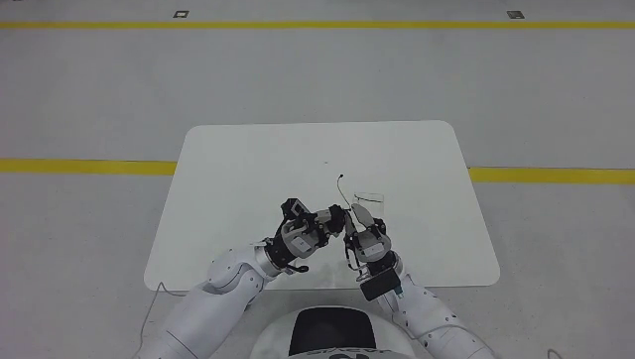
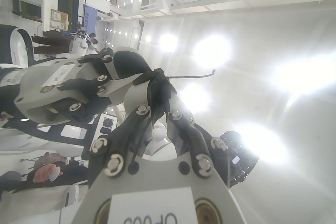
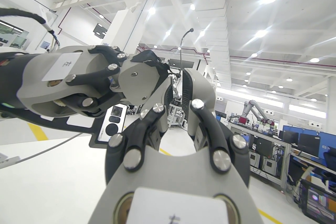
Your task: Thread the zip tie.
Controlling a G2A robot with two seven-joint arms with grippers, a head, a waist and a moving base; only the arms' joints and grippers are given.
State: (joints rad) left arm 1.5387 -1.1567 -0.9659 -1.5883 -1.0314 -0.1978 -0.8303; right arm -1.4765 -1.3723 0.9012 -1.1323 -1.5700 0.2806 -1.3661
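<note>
A thin black zip tie (image 1: 343, 190) stands up over the near middle of the white table (image 1: 248, 161), with a small block at its free end. My left gripper (image 1: 335, 222) comes in from the left and is shut on the tie's lower end; the left wrist view has the zip tie (image 2: 191, 76) running out from the closed tips of the left gripper (image 2: 157, 83). My right gripper (image 1: 351, 220) meets it tip to tip. In the right wrist view the right gripper (image 3: 178, 75) is open by a narrow gap. The zip tie (image 3: 181, 51) rises out of that gap, beside the left gripper (image 3: 160, 66).
Both grippers hang above the table's front half, close together. Wide bare tabletop lies beyond and to either side of them. The floor around the table carries yellow lines (image 1: 89, 166).
</note>
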